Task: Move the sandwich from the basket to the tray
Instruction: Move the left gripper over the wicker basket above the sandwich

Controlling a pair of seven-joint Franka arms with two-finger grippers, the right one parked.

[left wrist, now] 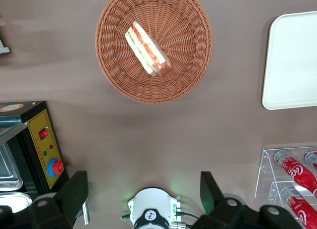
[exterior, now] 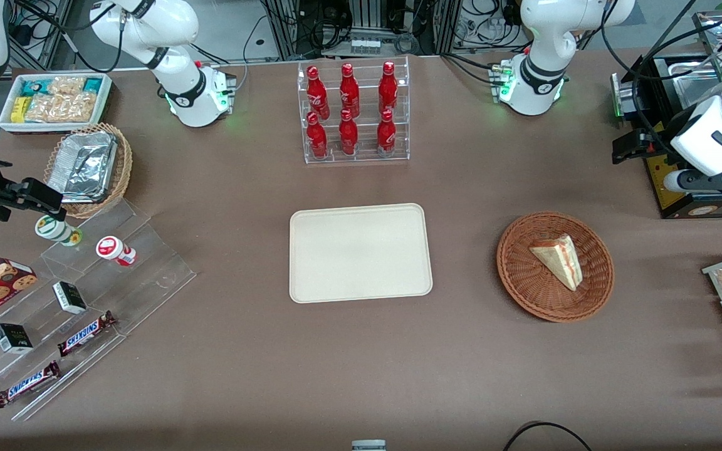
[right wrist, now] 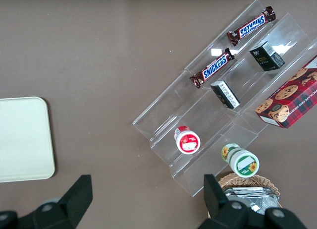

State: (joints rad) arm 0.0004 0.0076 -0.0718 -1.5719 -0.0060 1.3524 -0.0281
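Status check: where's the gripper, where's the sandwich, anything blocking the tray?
Gripper open, high above the table, holding nothing. Sandwich lying in basket. Tray bare, no obstacle between basket and tray.

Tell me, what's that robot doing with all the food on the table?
It's about to move a snack. The small triangular sandwich lies in the round reddish-brown wicker basket. The flat cream rectangular tray beside it, toward the parked arm's end, has nothing on it yet. The left arm's gripper hangs high above the table near the basket, fingers open, holding nothing. So the move hasn't started.
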